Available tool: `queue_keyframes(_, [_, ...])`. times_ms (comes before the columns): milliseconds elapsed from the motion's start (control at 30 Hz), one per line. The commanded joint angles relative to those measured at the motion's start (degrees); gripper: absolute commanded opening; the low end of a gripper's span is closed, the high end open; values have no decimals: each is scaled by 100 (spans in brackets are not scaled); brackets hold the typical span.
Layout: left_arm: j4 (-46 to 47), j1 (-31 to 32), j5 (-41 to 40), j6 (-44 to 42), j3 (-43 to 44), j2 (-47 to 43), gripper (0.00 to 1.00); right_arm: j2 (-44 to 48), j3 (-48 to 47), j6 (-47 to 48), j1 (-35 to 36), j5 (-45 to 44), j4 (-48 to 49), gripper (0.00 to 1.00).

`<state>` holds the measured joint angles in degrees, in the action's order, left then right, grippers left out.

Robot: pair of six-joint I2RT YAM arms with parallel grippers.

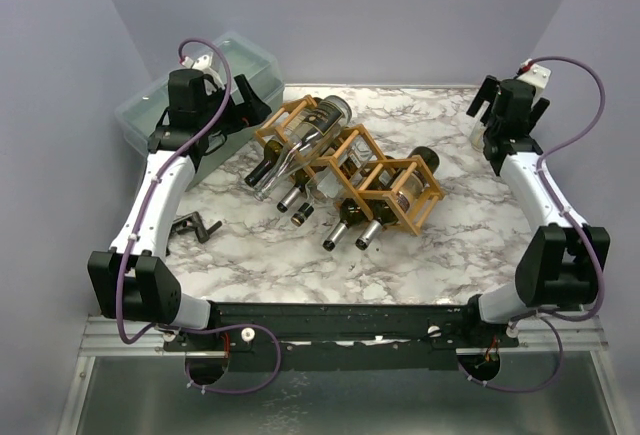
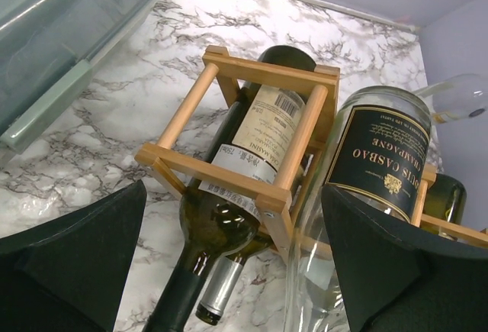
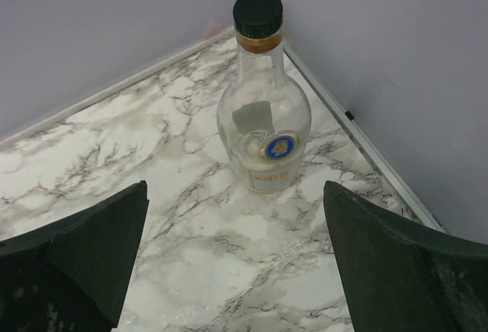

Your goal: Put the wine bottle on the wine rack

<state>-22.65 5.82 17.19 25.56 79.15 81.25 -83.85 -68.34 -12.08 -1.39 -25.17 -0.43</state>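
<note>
Your left hand (image 2: 234, 217) is hovering with its 2 fingers apart, near the left end of the light-brown wooden lattice wine rack (image 1: 350, 160), which is lying on the white marbled surface (image 1: 260, 245). Your right hand (image 3: 235, 202) is gaping wide, facing the clear glass, black-capped wine bottle (image 3: 264, 111), which is standing upright in the far right corner, well apart from the rack.

Matt wood wine rack (image 2: 187, 105); clear glossy glass wine bottle (image 3: 264, 118).
</note>
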Motion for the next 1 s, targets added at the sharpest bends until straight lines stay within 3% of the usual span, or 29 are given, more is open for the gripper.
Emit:
queue_keyframes(0, [386, -229, 429, 286, -169, -22, 98, -443, -282, 180, -163, 27, 237, 100])
queue_keyframes(500, [596, -337, 576, 371, -285, -97, 98, -1511, -881, 359, -502, 227, 1071, 94])
queue_keyframes(767, [613, -339, 523, 363, -313, -115, 98, -1799, -656, 291, -499, -51, 2058, 86])
queue_keyframes(967, [622, -338, 478, 338, -332, -125, 98, -2202, -820, 594, -501, -307, 2118, 86])
